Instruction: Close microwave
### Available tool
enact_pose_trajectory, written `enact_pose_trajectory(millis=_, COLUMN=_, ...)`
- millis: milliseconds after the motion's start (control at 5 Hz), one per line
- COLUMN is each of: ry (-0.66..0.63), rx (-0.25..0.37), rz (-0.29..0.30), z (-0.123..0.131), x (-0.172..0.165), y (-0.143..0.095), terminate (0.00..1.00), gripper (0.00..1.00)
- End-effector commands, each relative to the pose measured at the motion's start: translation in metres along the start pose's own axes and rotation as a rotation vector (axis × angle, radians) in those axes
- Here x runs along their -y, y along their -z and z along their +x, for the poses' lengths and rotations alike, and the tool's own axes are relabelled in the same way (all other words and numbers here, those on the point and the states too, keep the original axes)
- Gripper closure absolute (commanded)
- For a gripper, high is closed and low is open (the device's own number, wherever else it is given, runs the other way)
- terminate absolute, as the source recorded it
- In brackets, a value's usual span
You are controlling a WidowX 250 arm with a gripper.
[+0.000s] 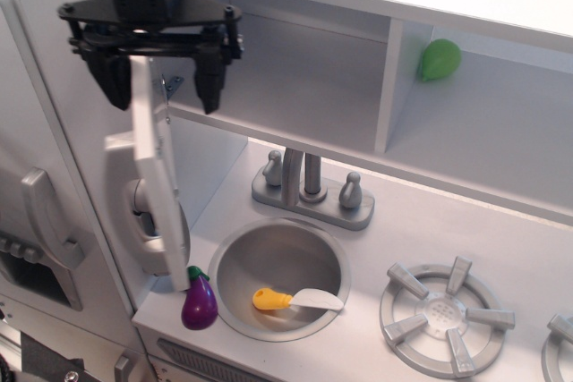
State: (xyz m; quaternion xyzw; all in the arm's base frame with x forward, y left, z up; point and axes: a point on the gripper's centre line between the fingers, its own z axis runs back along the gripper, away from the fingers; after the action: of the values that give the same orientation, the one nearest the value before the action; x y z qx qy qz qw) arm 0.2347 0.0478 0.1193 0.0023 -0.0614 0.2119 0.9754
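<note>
The microwave [295, 78] is the pale grey upper compartment of the toy kitchen, and its inside is open to view. Its door [161, 194] hangs open at the left, turned almost edge-on to me, and reaches down to the counter. My black gripper [161, 82] is at the door's top edge. It is open, with one finger [114, 82] left of the door and the other finger [210, 82] right of it. The jaws stand far wider than the door is thick. The door's handle sticks out at its left side.
A grey wall phone [130, 207] sits behind the door. A purple eggplant [199, 301] lies on the counter corner. The sink [235, 261] holds a yellow-handled knife [291, 300], with a faucet [309, 187] behind it. A green fruit [440, 59] is on the shelf. A burner [445, 315] is at the right.
</note>
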Motion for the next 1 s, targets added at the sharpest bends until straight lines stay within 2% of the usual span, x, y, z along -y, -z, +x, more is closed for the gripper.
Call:
enact_pose_trajectory(millis=0, ry=-0.04, rx=0.023, rz=-0.087, z=0.024, x=0.04, y=-0.013, terminate=0.0, gripper=0.0)
enact_pose_trajectory(millis=400, ry=-0.045, rx=0.044, rz=-0.193, z=0.022, x=0.072, y=-0.049, terminate=0.0, gripper=0.0)
enact_pose_trajectory(millis=600, ry=0.05, rx=0.019, rz=-0.215, z=-0.008, x=0.069, y=-0.059, terminate=0.0, gripper=0.0)
enact_pose_trajectory(millis=800, ry=0.15, rx=-0.038, rz=-0.144, z=-0.036, x=0.041, y=-0.042, terminate=0.0, gripper=0.0)
